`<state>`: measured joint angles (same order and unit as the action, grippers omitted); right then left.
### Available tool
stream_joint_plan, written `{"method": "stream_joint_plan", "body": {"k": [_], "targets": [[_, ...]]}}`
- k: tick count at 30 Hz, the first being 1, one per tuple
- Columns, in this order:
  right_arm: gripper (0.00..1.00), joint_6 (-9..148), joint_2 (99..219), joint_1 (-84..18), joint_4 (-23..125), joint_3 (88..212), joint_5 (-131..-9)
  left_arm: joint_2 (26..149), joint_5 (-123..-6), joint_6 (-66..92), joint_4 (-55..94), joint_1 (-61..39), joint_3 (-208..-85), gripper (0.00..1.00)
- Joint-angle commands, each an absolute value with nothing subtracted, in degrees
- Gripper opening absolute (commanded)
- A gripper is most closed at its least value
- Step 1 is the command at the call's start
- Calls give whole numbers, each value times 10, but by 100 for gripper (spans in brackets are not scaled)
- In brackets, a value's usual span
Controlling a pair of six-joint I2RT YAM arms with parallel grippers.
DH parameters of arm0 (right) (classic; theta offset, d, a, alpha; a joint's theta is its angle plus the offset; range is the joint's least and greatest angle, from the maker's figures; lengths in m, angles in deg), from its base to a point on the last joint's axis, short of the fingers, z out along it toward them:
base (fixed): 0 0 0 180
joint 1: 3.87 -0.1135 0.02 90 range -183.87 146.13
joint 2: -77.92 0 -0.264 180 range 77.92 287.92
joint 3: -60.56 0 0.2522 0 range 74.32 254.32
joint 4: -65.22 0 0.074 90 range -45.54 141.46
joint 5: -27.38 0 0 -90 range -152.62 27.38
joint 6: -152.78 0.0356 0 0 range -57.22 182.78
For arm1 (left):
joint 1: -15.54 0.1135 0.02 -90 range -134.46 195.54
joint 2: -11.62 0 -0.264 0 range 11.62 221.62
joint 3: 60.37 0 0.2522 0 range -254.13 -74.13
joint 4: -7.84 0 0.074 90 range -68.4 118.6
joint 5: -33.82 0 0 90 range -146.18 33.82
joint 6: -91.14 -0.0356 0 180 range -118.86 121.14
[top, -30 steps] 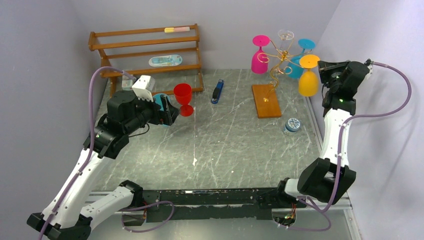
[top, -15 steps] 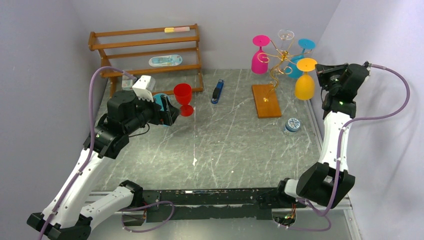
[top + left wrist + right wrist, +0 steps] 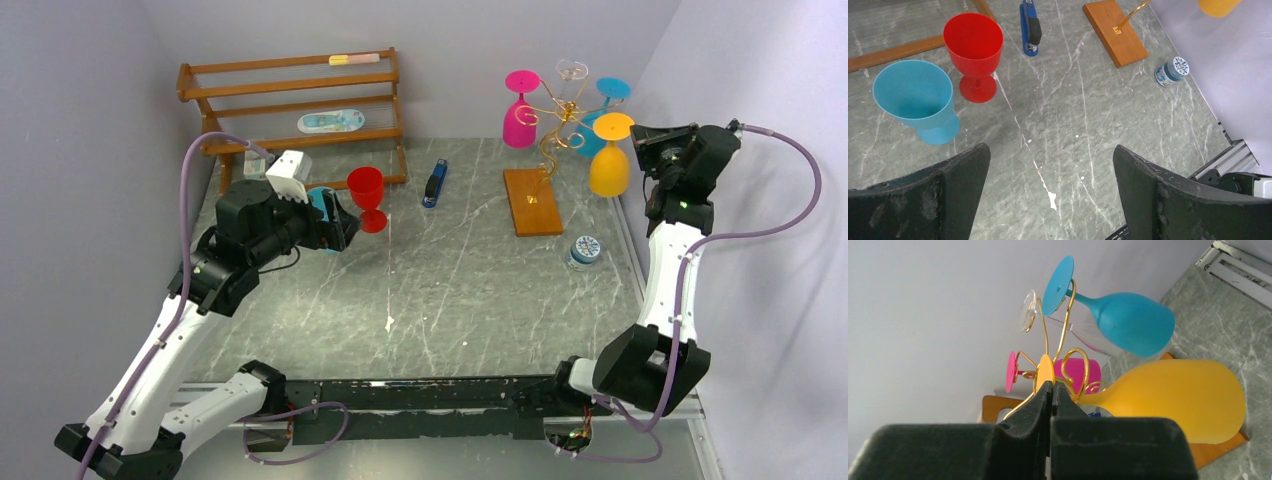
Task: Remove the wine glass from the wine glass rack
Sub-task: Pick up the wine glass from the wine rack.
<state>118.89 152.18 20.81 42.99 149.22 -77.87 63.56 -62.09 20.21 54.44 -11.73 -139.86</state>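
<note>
Right tool (image 3: 1050,387) pinched on yellow wine glass (image 3: 1173,400) foot — by wine glass rack (image 3: 532,200), left tool (image 3: 1050,167) apart

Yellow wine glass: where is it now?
Top view, far right: the yellow wine glass hangs bowl-down just right of the wine glass rack, beside the blue glass, its foot pinched in the right tool.

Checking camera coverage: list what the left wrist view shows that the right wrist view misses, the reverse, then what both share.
Left wrist only: the open left gripper, a red glass and light blue glass standing on the table, a stapler, a small jar.
Right wrist only: the right gripper shut on the yellow glass, and the hanging blue glass, clear glass and pink glass.
Both: yellow glass, rack, table.
</note>
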Motion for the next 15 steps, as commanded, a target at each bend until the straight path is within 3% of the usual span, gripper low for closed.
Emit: {"method": "stream_joint_plan", "body": {"k": [1,15], "targets": [[0,1174,1536,212,426,1505,-781,638,-638,198,540,-116,-1401,97],[0,1167,1574,208,432,1542,-847,641,-654,207,524,-116,-1394,97]]}}
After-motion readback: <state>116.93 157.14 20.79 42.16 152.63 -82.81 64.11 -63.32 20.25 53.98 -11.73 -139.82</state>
